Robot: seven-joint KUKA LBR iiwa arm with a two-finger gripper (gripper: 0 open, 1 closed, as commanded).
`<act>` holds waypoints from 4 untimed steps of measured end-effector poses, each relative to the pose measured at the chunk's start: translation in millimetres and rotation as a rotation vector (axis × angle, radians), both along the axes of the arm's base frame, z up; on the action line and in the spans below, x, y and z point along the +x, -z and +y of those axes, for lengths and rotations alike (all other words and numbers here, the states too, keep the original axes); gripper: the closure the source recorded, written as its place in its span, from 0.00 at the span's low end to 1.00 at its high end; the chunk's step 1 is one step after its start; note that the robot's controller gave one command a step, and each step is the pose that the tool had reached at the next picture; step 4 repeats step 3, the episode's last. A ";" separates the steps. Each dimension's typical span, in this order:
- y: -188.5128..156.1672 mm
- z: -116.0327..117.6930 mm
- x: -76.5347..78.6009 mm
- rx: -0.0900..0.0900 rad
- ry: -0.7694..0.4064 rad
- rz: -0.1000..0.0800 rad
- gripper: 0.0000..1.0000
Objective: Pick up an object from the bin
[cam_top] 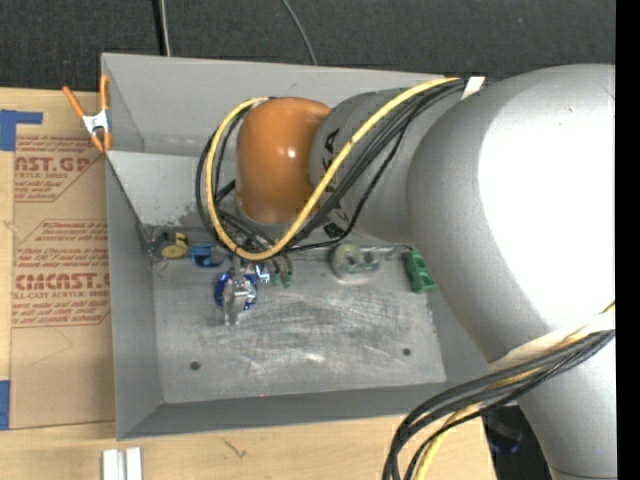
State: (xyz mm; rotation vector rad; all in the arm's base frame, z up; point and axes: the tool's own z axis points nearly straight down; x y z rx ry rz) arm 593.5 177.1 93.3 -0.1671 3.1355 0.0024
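The single camera hangs above the grey metal bin (300, 353) and looks down into it, tipped somewhat to one side, so the bin's far and left walls slope into sight and its floor lies across the lower middle. It stands near: the bin spans most of the view's width. The arm (520, 218) reaches in from the right, nearer the lens than the floor, and its silver body covers the bin's right part, its orange cover (280, 158) before the far wall.
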 end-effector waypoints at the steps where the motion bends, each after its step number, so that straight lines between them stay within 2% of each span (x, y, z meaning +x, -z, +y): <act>1: -1.8 -1.2 0.4 0.000 0.002 -0.001 1.00; 2: -87.3 3.9 -5.5 0.001 -0.018 -0.009 1.00; 3: -213.5 -25.1 -19.1 -0.001 -0.299 -0.009 1.00; 4: -213.5 -25.1 -19.1 -0.001 -0.299 -0.009 1.00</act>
